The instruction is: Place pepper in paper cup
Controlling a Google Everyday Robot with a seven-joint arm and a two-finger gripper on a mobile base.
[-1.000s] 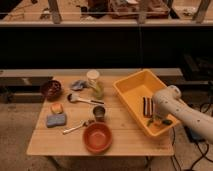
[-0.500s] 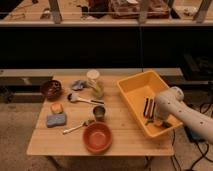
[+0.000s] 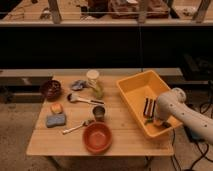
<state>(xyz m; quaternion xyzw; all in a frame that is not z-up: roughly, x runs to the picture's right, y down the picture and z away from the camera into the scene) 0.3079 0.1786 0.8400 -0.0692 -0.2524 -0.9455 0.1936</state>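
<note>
The pale paper cup (image 3: 93,76) stands upright at the back middle of the wooden table (image 3: 125,137). My white arm reaches down into the yellow bin (image 3: 131,95) at the right. My gripper (image 3: 155,120) is low in the bin's near part, shut, and mostly hidden by the wrist. A small green bit, the pepper (image 3: 148,122), shows at the gripper's left side; I cannot tell whether it is held. Two dark sticks (image 3: 148,106) lie in the bin just behind it.
A small dark metal cup (image 3: 99,112) and an orange bowl (image 3: 97,137) sit to the left of the bin. A dark bowl (image 3: 50,89), blue sponge (image 3: 56,120), spoon (image 3: 77,126) and brush (image 3: 82,99) are on the left. A dark counter runs behind the table.
The arm's upper part has shifted slightly to the right. The gripper stays low in the bin at about the same spot.
</note>
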